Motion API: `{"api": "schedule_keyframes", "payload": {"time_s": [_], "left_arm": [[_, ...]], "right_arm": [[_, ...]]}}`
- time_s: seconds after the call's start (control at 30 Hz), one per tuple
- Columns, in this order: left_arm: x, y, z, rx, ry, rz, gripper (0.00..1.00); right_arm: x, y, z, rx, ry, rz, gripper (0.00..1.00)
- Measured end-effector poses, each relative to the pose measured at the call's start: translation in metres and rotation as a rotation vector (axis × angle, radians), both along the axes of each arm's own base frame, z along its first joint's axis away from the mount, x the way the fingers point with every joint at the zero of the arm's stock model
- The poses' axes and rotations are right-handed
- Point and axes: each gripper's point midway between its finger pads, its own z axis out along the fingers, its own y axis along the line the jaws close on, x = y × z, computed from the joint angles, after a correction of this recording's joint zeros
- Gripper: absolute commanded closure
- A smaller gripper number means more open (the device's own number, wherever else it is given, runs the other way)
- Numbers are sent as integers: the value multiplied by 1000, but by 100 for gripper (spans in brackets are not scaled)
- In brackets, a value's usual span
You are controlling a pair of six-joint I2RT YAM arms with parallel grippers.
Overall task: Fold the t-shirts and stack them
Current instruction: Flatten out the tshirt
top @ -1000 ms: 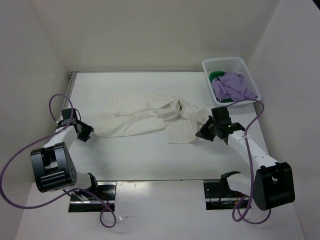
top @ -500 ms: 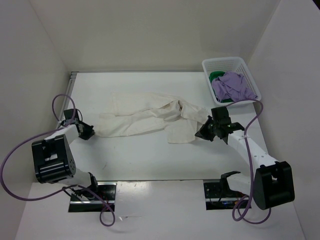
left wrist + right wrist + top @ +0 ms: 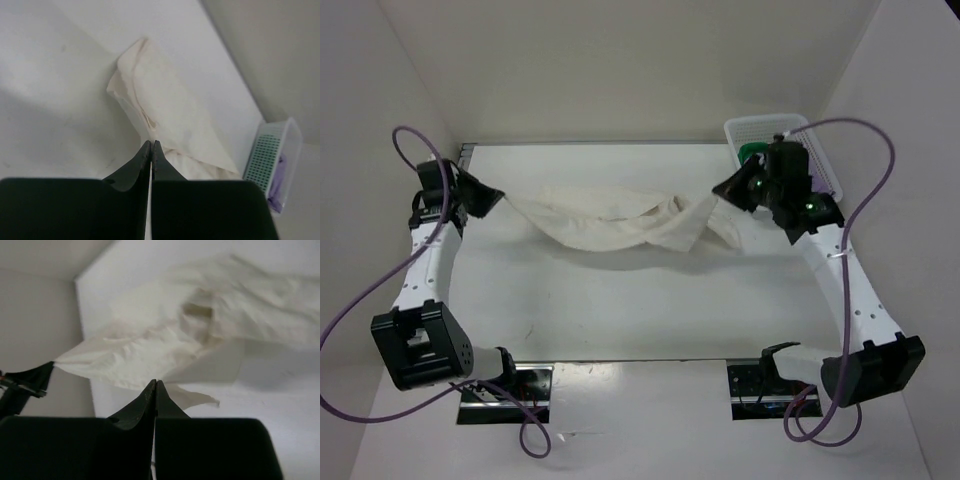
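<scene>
hanging between both arms, the white t-shirt sags as a twisted rope over the far half of the table, its lowest folds seemingly just brushing or clearing the surface. the left gripper is pinched tight on one end, cloth spilling from its closed tips in the left wrist view. the right gripper is likewise clamped on the other end, just beside the white lattice basket.

the risk is that the shirt is bunched rather than spread. if it is laid down as it hangs, it probably lands crumpled, with nothing flat to fold. each grip looks like a thin pinch near an edge, so pulling the arms further apart could slip the cloth free. the right arm also sits close to the basket and the green t-shirt inside it, and could snag either.

a second ago the shirt lay slack on the table with both grippers low at its ends. now both arms are raised and pushed back, the cloth is lifted, and the right arm covers most of the basket.
</scene>
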Motion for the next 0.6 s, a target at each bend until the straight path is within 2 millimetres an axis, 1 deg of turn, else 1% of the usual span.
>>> {"api": "schedule_keyframes", "payload": {"time_s": [0.03, 0.1, 0.13, 0.17, 0.2, 0.27, 0.3, 0.37, 0.4, 0.43, 0.47, 0.5, 0.53, 0.6], "left_arm": [[7, -1, 24, 8, -49, -19, 100], [17, -2, 68, 21, -118, -40, 100], [22, -2, 94, 36, -166, -52, 100], [28, -2, 127, 56, -229, -68, 100], [31, -3, 153, 70, -280, -76, 100], [33, -3, 215, 103, -403, -90, 100], [30, -1, 241, 122, -456, -88, 100], [19, -1, 292, 160, -557, -84, 100], [12, -2, 312, 178, -599, -82, 100], [5, -3, 329, 192, -634, -79, 100], [-1, -4, 341, 203, -660, -79, 100], [-7, -6, 351, 213, -681, -80, 100], [-11, -7, 358, 224, -695, -80, 100], [-15, -7, 362, 238, -703, -81, 100]], "right_arm": [[11, 2, 38, 9, -86, 2, 100], [21, 3, 104, 27, -226, 4, 100], [24, 3, 137, 34, -299, 4, 100], [25, 2, 170, 40, -367, 1, 100], [24, 0, 201, 46, -440, -5, 100], [14, -7, 265, 55, -583, -25, 100], [9, -10, 289, 60, -638, -37, 100], [-10, -19, 346, 76, -778, -63, 100], [-22, -24, 371, 86, -847, -78, 100], [-35, -29, 392, 95, -904, -88, 100], [-48, -33, 410, 106, -958, -99, 100], [-59, -37, 423, 113, -999, -109, 100], [-65, -39, 431, 118, -1025, -116, 100], [-76, -42, 443, 126, -1068, -119, 100]]}}
